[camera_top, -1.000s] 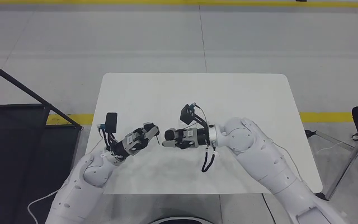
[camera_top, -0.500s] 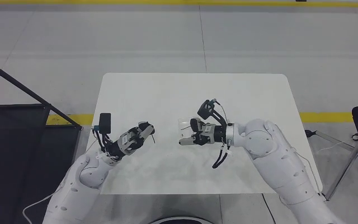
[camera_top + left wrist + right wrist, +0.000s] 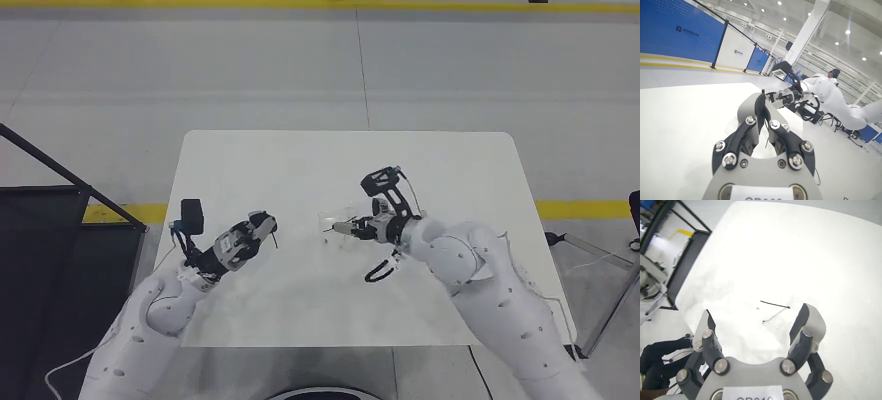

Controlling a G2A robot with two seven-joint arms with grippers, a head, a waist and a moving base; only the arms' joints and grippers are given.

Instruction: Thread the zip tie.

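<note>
1. Left wrist view has the tie (image 3: 766, 140) pinched between the pads of the left gripper (image 3: 762, 102). The fingers are clamped tight on it, and I judge it is held clear of the table (image 3: 300, 160).
2. Its long axis runs across the fingers. The free length sticks out sideways from the fingertips, toward my side of the table, not at the right gripper (image 3: 756, 309). I cannot make out which end carries the head.
3. My right gripper hangs with its fingers spread wide and nothing in them, apart from the left and tilted down over the table.
4. Under it a thin black strip (image 3: 775, 304) lies on the table with a pale line angling off one end. I cannot tell whether that line is shadow or more strap.
5. I judge the step in hand to be reaching with the open right gripper for the strip on the table, to pick it up. To thread well after that I'd hold the left clamp firm so the tie cannot swivel. I'd bring the right in along the tie's own axis, not across it. I'd also grip close to the tip so the thin strap doesn't flex away.
</note>
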